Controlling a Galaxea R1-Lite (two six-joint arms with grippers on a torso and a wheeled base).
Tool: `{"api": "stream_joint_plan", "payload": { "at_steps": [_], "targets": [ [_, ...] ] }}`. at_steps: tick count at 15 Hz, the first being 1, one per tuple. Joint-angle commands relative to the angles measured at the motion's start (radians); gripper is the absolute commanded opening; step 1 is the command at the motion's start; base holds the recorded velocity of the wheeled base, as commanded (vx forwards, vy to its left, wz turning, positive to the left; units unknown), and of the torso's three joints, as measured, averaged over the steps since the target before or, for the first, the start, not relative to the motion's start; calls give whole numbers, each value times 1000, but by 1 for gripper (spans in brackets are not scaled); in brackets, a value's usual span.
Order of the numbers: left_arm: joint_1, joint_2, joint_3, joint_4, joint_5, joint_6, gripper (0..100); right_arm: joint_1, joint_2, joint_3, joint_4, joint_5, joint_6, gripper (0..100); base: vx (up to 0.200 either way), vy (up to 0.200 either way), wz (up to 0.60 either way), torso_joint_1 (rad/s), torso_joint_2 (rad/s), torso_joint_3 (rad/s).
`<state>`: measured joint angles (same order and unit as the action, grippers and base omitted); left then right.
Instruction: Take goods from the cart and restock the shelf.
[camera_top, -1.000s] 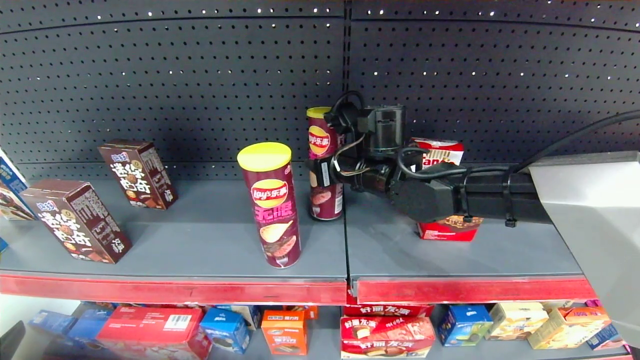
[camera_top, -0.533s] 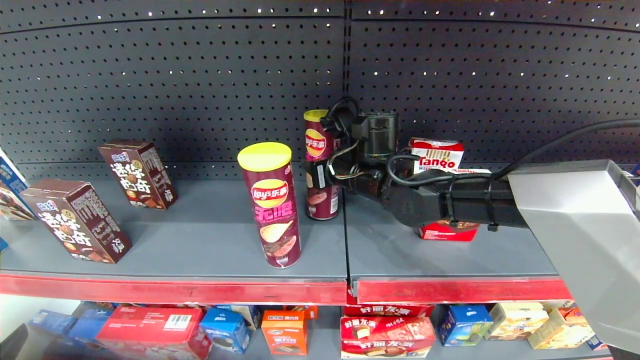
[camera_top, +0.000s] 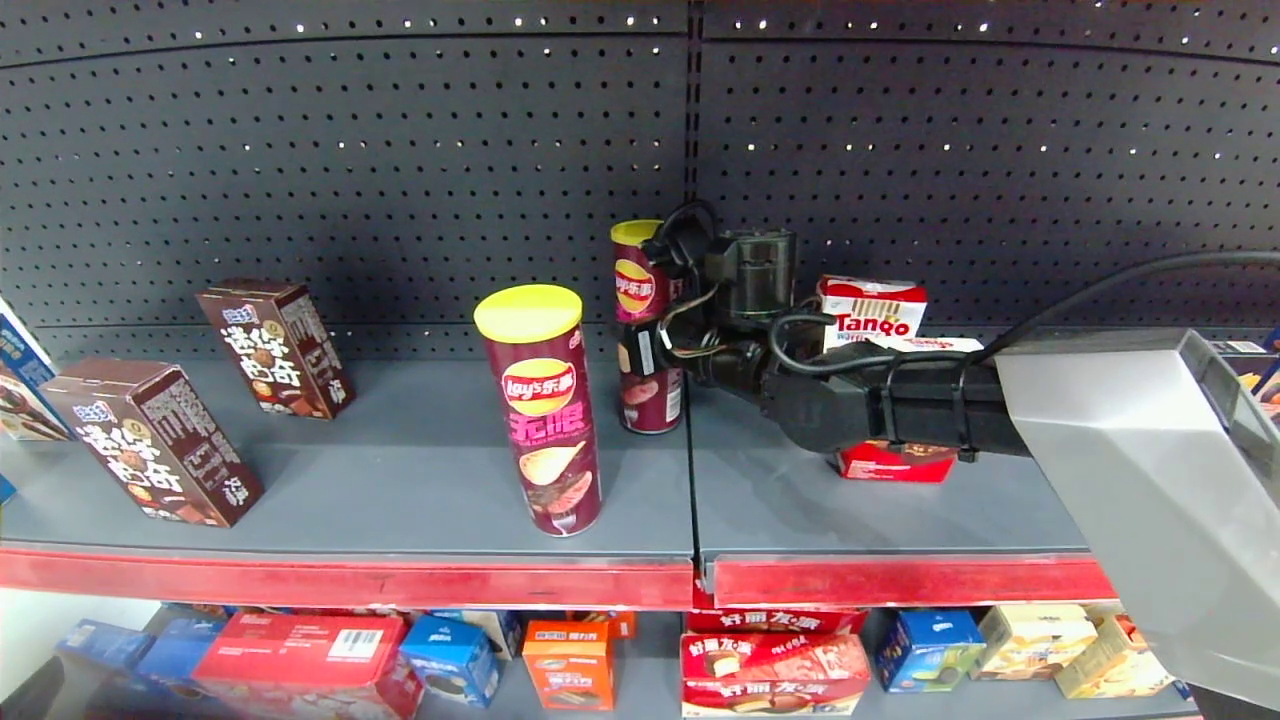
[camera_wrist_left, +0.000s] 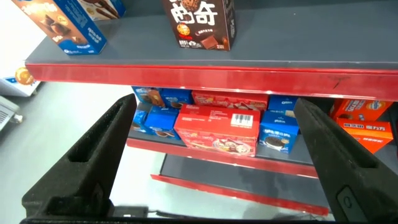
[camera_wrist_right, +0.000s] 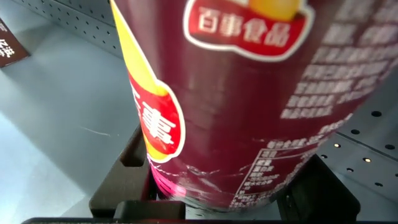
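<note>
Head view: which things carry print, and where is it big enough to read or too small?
Front chip can: large logo and characters, legible.
Held chip can, in the right gripper: logo legible, small label print too small.
Wafer box: large wordmark, legible.
Near brown box: large characters legible, fine print too small.
Red box on the lower shelf: barcode label, digits too small.
</note>
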<state>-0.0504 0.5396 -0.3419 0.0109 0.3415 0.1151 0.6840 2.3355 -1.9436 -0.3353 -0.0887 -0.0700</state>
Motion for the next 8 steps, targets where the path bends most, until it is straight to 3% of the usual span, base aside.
{"api": "stream_joint_plan", "payload": {
  "at_steps": [1, 8],
  "targets": [
    [0, -1, 3, 0, 1, 0, 100, 0, 1, 0, 2, 0, -1, 0, 0, 0, 0, 0, 0, 0],
    [0, -1, 4, 0, 1, 0, 100, 0, -1, 2, 6, -2, -1, 0, 0, 0, 0, 0, 0, 0]
  ]
}}
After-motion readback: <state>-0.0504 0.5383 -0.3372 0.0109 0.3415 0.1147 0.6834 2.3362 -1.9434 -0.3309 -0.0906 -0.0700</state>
